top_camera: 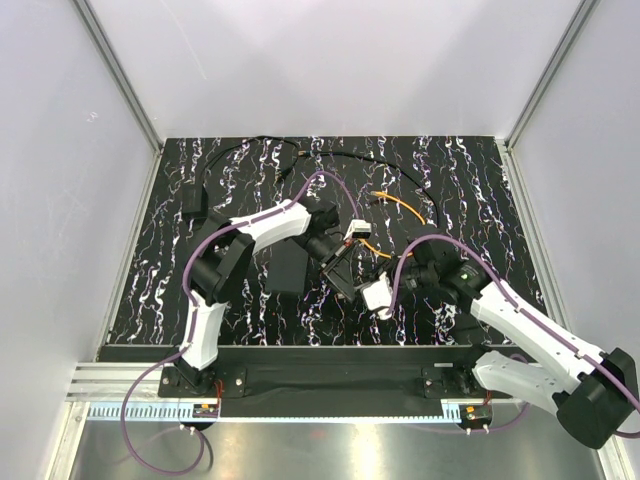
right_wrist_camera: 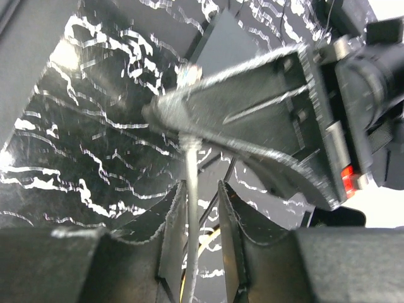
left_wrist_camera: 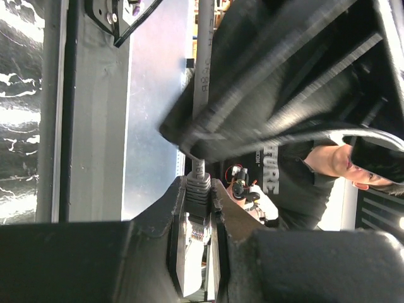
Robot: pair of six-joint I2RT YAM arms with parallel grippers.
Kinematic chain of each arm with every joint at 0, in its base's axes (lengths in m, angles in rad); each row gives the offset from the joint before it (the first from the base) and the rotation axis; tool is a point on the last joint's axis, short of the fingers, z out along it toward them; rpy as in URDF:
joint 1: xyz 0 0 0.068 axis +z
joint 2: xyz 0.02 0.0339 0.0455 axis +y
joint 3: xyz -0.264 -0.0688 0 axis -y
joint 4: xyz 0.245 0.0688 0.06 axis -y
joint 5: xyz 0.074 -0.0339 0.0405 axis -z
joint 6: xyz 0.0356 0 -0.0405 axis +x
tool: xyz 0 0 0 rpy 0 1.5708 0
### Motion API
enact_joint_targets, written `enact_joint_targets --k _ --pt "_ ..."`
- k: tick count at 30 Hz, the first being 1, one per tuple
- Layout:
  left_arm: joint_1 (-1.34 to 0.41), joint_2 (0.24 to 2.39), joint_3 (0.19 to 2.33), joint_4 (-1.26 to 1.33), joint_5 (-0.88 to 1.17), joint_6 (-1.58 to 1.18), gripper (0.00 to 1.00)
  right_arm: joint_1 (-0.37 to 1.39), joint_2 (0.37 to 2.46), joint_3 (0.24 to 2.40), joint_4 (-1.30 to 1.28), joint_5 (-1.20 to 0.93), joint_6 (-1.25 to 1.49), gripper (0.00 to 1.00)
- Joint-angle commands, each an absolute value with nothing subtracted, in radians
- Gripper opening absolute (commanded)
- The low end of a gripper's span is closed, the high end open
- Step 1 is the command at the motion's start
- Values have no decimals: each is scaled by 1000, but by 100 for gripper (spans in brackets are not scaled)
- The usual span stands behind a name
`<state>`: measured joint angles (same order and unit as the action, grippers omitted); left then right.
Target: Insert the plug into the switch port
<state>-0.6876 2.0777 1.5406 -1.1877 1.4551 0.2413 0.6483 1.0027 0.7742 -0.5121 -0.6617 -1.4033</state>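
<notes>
From above, we see a black table with white veining (top_camera: 460, 170) and a flat matte-black rectangular box (top_camera: 288, 268) lying near its middle. Just right of the box, the left gripper (top_camera: 338, 262) and right gripper (top_camera: 368, 285) meet tip to tip. The port on the box's edge is too small to make out.

In the left wrist view, the left gripper (left_wrist_camera: 197, 259) is clamped on a grey plug with a clear tip (left_wrist_camera: 197, 230). Its grey cable (left_wrist_camera: 202, 76) runs up to the blurred right gripper (left_wrist_camera: 284, 95).

In the right wrist view, the right gripper (right_wrist_camera: 201, 208) stands parted around the cable (right_wrist_camera: 190, 177), with a gap on one side. The box (right_wrist_camera: 230, 38) lies beyond the left gripper (right_wrist_camera: 265, 120).
</notes>
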Motion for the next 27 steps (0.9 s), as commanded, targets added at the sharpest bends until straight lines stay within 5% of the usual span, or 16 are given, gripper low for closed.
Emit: enact_joint_targets --k 1,11,14,15,20,25,27 --pt "-684 2071 1551 -1246 1637 313 0 657 1000 749 -460 -618 -1460 32" --pt "-684 2068 1542 -1247 1649 324 8 690 1022 759 -420 -620 -1428 26" --pt "-686 2065 1558 -1287 1638 365 21 704 1032 768 -429 -627 -1414 3" --pt "-681 2068 1571 -1316 1619 444 34 704 1034 776 -436 -635 -1408 0" --pt "-612 2079 1673 -1549 1577 742 73 703 1043 828 -524 -661 -1312 0" --pt "-454 2082 1790 -1481 1378 648 80 703 1035 831 -603 -663 -1247 0" --pt "-414 1970 1781 -1291 1166 349 84 704 1031 825 -604 -657 -1217 0"
